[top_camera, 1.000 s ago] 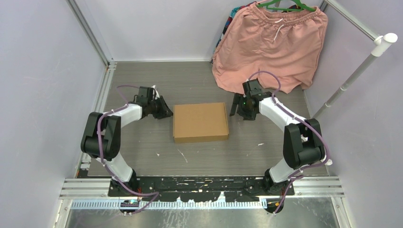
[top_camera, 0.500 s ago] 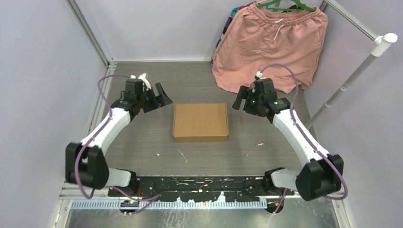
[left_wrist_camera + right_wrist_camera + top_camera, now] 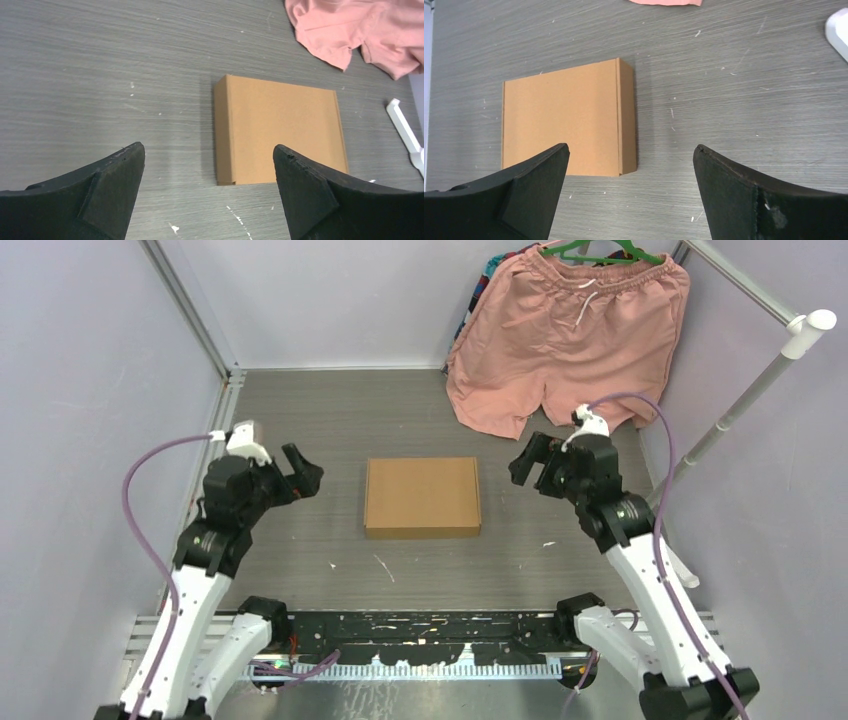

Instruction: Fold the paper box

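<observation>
A brown cardboard box (image 3: 422, 497), folded shut into a shallow rectangle, lies at the middle of the table (image 3: 340, 410). The left gripper (image 3: 303, 471) and right gripper (image 3: 529, 462) gape wide, holding nothing. A second ago they sat just beside its ends; now both have drawn back, well apart from it.

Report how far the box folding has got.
Done: the paper box lies closed on the table, lid flat, no flaps sticking out. In hand: nothing; left gripper and right gripper hang open either side, clear of it. Left: apparently nothing to fold.
</observation>
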`<action>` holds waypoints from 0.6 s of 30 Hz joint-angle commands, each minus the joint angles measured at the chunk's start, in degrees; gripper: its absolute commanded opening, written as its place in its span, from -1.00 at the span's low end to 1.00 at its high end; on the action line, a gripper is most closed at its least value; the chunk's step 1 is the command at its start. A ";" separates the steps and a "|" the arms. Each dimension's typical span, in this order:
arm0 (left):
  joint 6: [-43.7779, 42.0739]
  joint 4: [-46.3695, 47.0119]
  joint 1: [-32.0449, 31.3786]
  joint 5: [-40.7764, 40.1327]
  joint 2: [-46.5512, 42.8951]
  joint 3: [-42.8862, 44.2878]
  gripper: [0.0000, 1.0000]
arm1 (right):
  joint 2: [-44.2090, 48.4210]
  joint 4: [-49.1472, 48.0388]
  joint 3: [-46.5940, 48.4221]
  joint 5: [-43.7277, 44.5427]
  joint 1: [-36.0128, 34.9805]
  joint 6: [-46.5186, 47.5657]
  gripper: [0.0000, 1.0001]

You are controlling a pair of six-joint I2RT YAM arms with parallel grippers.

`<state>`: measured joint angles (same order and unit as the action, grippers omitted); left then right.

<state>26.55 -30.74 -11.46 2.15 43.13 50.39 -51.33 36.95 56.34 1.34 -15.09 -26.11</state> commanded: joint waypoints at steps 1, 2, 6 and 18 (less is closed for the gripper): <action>0.91 1.66 0.18 -8.47 -7.31 -5.56 0.99 | 5.82 -7.82 -7.01 6.33 0.18 -1.60 0.99; 1.34 3.90 0.21 -9.33 -8.64 -7.34 0.99 | 6.43 -9.83 -8.59 8.39 0.15 -2.52 0.99; -0.64 9.58 0.17 -11.12 -9.09 -11.70 0.99 | 5.50 -14.94 -13.13 15.17 0.20 -1.62 1.00; -11.72 38.61 0.56 -25.54 -1.95 -29.72 0.99 | -0.98 -51.52 -33.69 32.78 0.55 16.23 1.00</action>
<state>20.71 -9.65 -11.46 -15.86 39.86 23.29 -49.32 6.83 27.05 26.96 -14.92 -16.86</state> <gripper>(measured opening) 0.994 0.996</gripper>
